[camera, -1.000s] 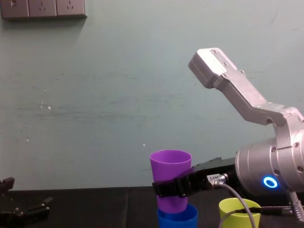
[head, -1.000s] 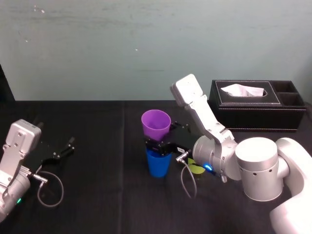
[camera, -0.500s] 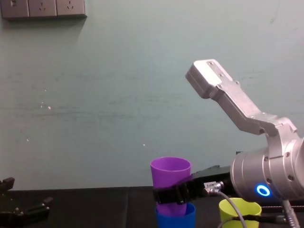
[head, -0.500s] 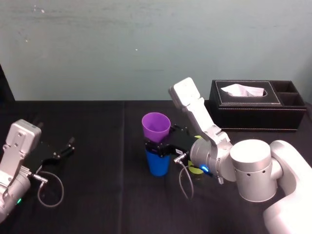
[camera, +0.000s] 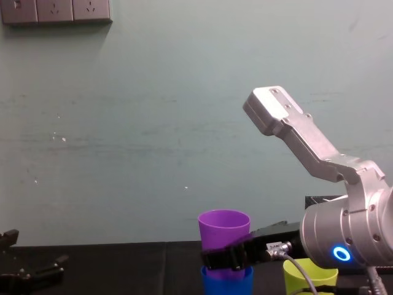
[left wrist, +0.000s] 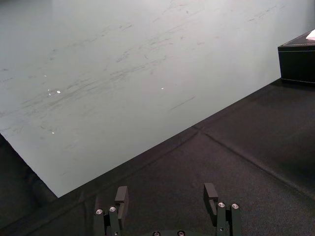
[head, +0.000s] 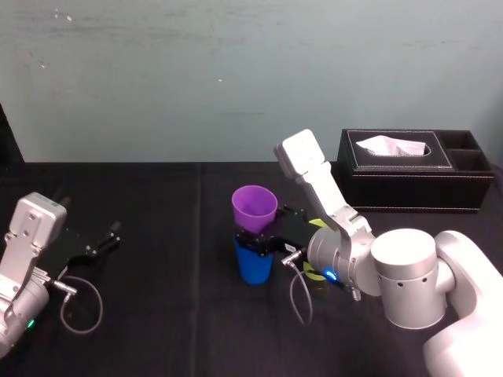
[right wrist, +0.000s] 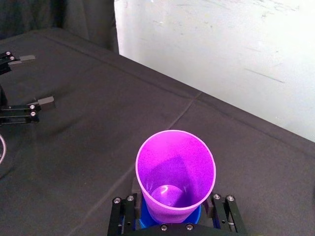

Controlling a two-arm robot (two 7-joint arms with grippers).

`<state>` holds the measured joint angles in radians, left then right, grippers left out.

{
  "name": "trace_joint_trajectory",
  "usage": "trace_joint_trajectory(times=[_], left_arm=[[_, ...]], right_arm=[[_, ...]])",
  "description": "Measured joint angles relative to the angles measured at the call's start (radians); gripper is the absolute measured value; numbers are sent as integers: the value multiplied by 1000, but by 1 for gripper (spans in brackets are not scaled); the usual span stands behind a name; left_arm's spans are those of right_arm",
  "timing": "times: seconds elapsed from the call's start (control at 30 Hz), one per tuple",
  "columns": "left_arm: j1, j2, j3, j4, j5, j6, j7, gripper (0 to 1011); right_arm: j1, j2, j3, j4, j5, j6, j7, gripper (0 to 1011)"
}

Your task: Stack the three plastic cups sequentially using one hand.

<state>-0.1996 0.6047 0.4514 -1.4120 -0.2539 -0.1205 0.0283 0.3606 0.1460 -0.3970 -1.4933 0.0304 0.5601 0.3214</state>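
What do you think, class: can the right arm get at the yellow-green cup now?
Probably not yet: the right gripper is shut on the purple cup, partly in the blue cup. The yellow-green cup stands close beside that arm. The left gripper is parked far left.

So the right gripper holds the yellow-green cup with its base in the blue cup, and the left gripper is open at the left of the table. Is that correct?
Not quite. The cup in the right gripper is the purple cup, not the yellow-green cup, which stands by itself beside the arm. The right wrist view shows this, with the base in the blue cup. The left gripper is open, as you say.
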Motion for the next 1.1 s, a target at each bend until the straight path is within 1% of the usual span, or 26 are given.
trace_joint_trajectory(times=[0.5,1.03,1.1], left_arm=[[0,0,0,0,0,0,0,1000],[0,0,0,0,0,0,0,1000],[0,0,0,0,0,0,0,1000]], right_arm=[[-40,4,11,-65,0,33,3,707],[-46,4,15,-69,-10,42,2,707],[-46,4,15,-69,-10,42,2,723]])
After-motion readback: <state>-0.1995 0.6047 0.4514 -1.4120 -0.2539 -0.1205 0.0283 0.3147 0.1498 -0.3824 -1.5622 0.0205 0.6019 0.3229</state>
